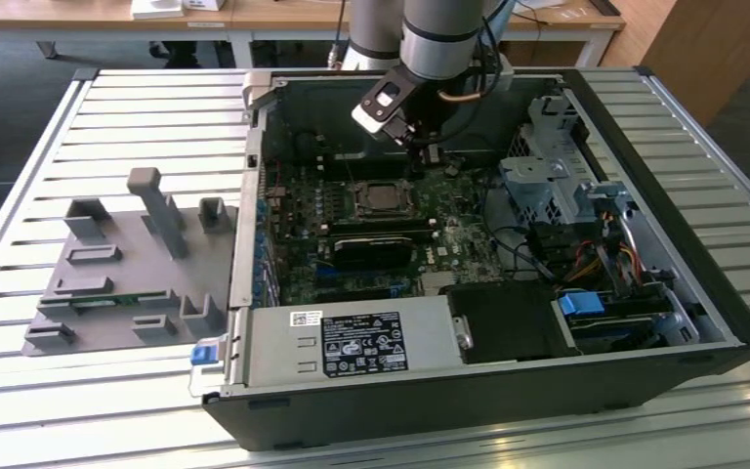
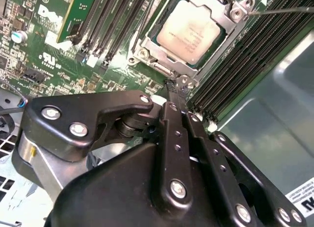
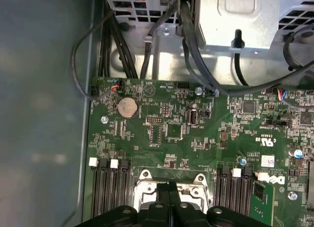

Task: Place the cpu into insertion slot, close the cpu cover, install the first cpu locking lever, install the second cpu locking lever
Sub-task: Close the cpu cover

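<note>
In the second wrist view the cpu (image 2: 189, 31), silver-grey and square, lies in the insertion slot on the green motherboard. The cpu cover (image 2: 159, 53) lies flat around it as a metal frame. A thin wire lever (image 2: 282, 10) runs along one side of the frame. My gripper (image 2: 175, 87) has its black fingers pressed together with nothing between them, the tips right at a corner of the frame. In the exterior view the gripper (image 1: 424, 156) hangs inside the open computer case just behind the cpu (image 1: 378, 198). In the first wrist view the gripper (image 3: 168, 187) sits over the cover (image 3: 147, 185).
A black ribbed block (image 1: 375, 249) lies in front of the socket. Memory slots (image 2: 113, 21) flank it. A drive cage (image 1: 545, 186) and cables (image 3: 186, 40) stand on the exterior view's right, a power supply (image 1: 349, 342) in front. A grey fixture (image 1: 128, 264) sits outside the case.
</note>
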Controlling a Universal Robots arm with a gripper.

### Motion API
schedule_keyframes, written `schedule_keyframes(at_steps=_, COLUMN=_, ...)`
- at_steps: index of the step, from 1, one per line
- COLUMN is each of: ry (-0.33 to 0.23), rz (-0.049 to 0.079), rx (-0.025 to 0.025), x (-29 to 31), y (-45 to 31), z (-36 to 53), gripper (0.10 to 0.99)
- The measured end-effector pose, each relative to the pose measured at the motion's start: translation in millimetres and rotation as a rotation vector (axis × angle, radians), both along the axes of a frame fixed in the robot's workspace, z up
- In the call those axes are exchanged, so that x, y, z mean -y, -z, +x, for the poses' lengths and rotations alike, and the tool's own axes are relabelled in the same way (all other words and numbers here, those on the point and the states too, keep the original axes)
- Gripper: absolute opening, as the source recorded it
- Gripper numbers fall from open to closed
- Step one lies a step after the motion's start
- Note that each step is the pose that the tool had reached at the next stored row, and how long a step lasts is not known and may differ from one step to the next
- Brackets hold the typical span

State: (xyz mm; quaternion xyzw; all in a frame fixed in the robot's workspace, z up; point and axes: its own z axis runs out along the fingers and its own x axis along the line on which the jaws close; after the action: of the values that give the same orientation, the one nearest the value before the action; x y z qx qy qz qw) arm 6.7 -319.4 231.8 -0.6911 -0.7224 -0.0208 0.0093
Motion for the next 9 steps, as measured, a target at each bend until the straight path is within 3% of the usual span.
schedule_keyframes(at_steps=9, ry=0.000, rz=-0.001, rx=0.0000, x=0.0, y=1.8, z=-7.9, gripper=0.106)
